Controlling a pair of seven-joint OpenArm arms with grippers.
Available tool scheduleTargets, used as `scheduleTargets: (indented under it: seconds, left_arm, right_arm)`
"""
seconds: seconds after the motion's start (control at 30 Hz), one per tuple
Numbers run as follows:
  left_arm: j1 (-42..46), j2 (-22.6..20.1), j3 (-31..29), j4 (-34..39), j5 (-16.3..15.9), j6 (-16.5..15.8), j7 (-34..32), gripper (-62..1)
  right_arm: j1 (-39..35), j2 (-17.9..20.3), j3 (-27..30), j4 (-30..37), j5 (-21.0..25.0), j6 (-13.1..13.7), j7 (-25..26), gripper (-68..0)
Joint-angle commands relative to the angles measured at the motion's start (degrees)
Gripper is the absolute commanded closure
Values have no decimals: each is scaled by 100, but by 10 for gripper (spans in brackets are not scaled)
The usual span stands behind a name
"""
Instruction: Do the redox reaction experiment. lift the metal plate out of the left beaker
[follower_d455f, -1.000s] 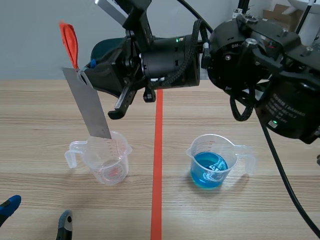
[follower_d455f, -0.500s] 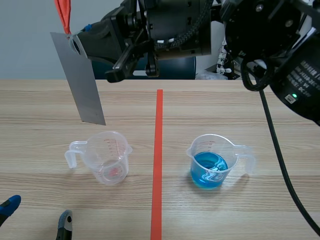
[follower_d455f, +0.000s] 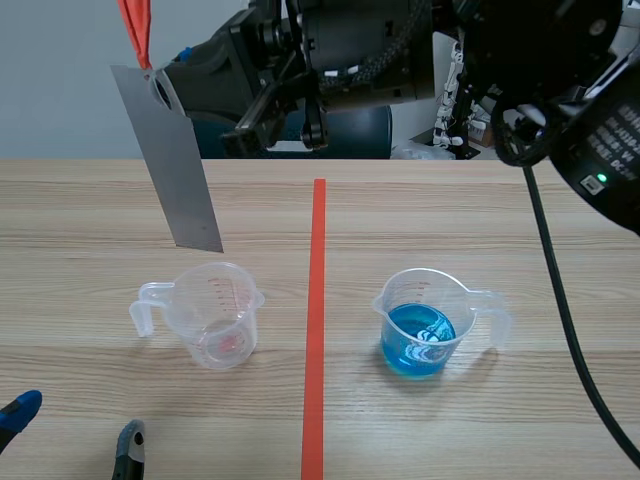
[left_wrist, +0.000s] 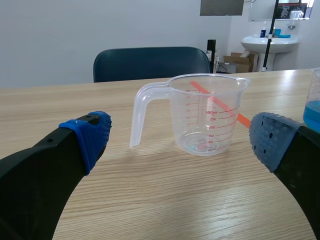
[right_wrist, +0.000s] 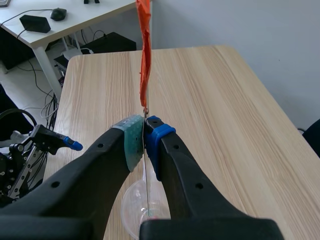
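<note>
High over the table's (follower_d455f: 470, 215) left side, the right gripper (right_wrist: 145, 140) clamps the metal plate (follower_d455f: 170, 160) at its top edge. The left gripper (left_wrist: 181, 137) sits low, fingers spread wide and empty. The plate hangs tilted, clear above the left beaker (follower_d455f: 212, 315). It looks thin, stiff and probably slick, best pinched near its orange strip (follower_d455f: 135, 30).

Wooden table (follower_d455f: 500, 220) carries left beaker (follower_d455f: 215, 315), right beaker (follower_d455f: 425, 322) (blue liquid (follower_d455f: 418, 342) inside).

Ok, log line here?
right pincer: shut on metal plate | metal plate: clear above left beaker | left pincer: open | right beaker: blue liquid
</note>
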Motion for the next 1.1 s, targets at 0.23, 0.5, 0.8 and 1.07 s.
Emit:
scheduleTargets:
  seconds: [0.23,0.5,0.8,1.07]
  left_arm:
    - [0,-68,-13,87,-33,-13,-262,-583]
    - [2,-68,-13,87,-33,-13,-262,-583]
    - [2,-68,-13,87,-33,-13,-262,-583]
    - [2,-68,-13,87,-33,-13,-262,-582]
  right_arm:
    - [114,0,52,94,203,-2,-140,-6]
    - [114,0,127,94,205,-4,-197,-6]
    - [114,0,433,94,205,-4,-197,-6]
    - [114,0,461,94,205,-4,-260,-6]
